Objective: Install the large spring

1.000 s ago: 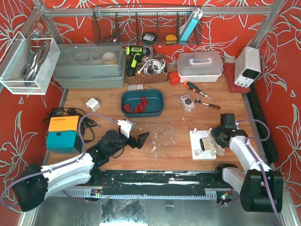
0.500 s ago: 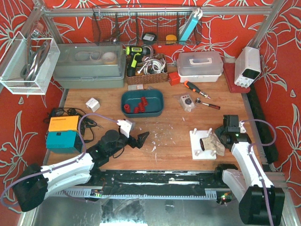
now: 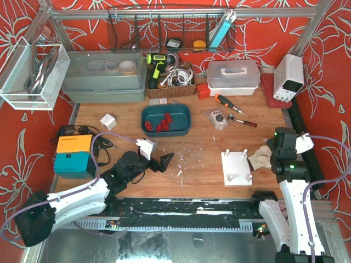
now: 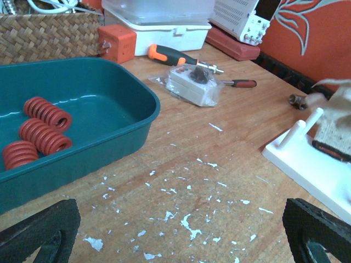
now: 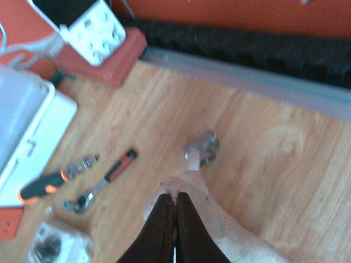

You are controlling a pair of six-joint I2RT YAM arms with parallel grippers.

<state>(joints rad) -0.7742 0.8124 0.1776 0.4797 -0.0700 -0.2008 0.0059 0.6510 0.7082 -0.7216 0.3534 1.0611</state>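
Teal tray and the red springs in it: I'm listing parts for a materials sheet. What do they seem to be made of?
The teal rectangular tray looks like moulded plastic, glossy: soft highlights on its floor, rounded rim. The red coil springs in it are probably coated or painted steel wire; the even red hides the core, so that is a guess.
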